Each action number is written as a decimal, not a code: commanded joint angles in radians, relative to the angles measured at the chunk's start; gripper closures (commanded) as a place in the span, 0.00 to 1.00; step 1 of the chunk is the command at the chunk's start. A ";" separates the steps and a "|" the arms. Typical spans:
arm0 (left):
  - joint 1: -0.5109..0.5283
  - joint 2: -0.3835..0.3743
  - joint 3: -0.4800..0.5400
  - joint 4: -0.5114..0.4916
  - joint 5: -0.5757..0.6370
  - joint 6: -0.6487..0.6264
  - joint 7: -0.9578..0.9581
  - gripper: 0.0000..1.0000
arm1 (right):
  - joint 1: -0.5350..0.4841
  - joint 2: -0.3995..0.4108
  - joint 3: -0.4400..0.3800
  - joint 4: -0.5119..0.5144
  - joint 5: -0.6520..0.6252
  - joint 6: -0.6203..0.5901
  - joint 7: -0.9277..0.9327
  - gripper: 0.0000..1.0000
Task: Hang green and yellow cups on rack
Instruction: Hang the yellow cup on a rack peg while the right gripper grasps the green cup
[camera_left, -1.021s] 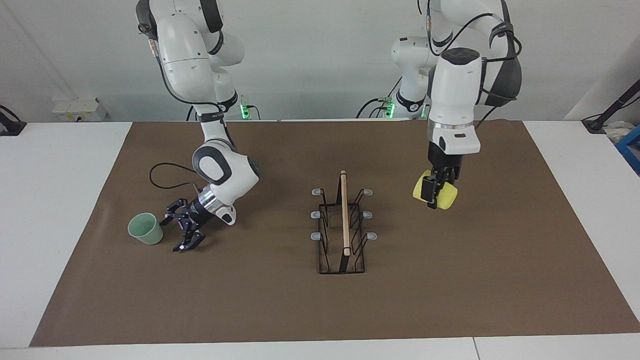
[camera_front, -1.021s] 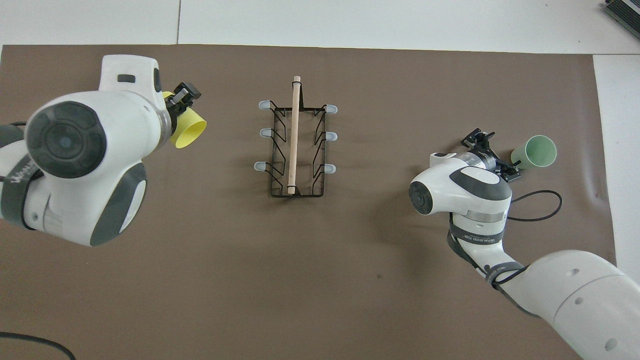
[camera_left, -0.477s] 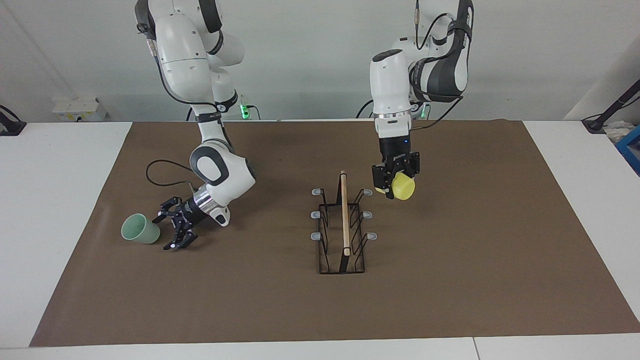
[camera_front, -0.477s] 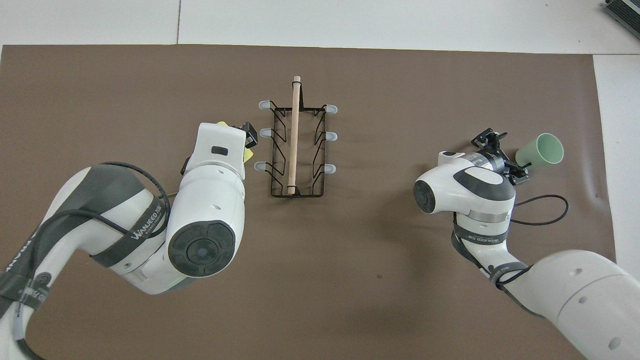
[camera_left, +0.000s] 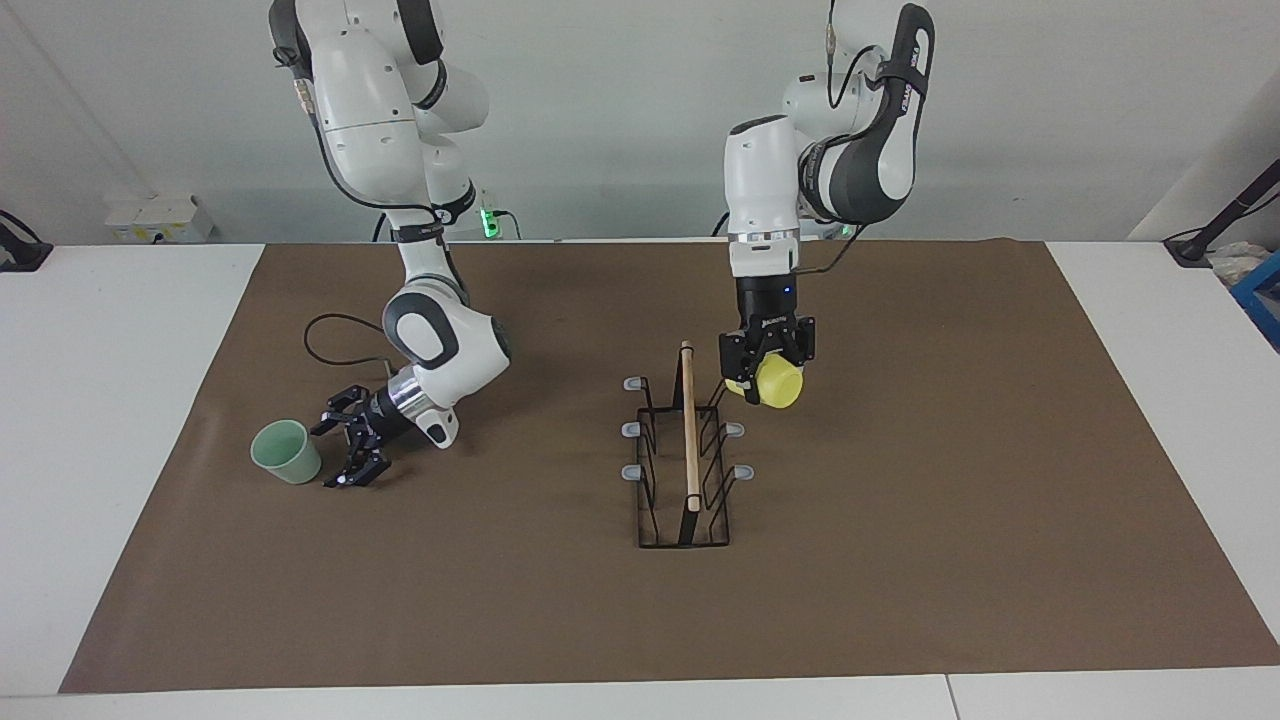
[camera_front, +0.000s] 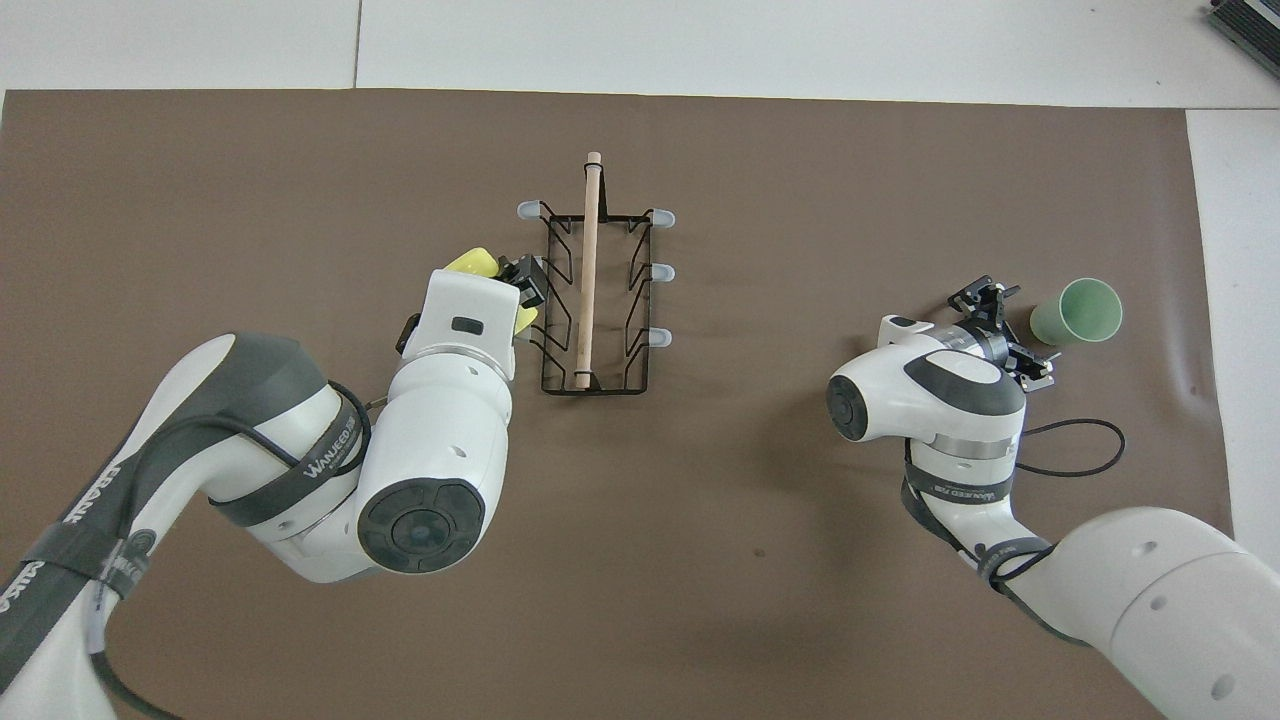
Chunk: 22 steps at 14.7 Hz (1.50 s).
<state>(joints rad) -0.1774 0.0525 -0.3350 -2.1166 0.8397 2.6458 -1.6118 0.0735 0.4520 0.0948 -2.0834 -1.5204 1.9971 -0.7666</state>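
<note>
The left tool (camera_left: 765, 372) pinches the yellow cup (camera_left: 777, 383), which is tipped on its side, and holds it in the air over the rack (camera_left: 686, 450), at the prongs on the side toward the left arm's end of the bench and at the rack's end nearer the robots. The rack stands on the brown mat (camera_left: 900, 560) in the middle of the bench. The right tool (camera_left: 348, 448) is low over the mat with its fingers spread, just beside the green cup (camera_left: 286, 452). That cup stands upright, mouth up, on the mat toward the right arm's end, apart from the fingers
</note>
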 joint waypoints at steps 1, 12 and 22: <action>-0.001 -0.020 -0.001 -0.051 0.025 0.031 -0.025 1.00 | 0.000 -0.035 0.008 -0.046 0.016 -0.024 0.018 0.00; -0.005 -0.029 -0.042 -0.083 0.024 0.029 -0.082 0.28 | -0.075 -0.039 0.003 -0.061 -0.035 -0.002 0.089 0.00; 0.010 0.018 -0.038 0.053 0.015 -0.003 -0.056 0.00 | -0.156 -0.027 0.003 -0.061 -0.251 0.104 0.081 0.00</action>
<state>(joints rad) -0.1755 0.0524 -0.3743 -2.1089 0.8422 2.6574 -1.6722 -0.0631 0.4404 0.0915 -2.1221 -1.7180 2.0729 -0.7002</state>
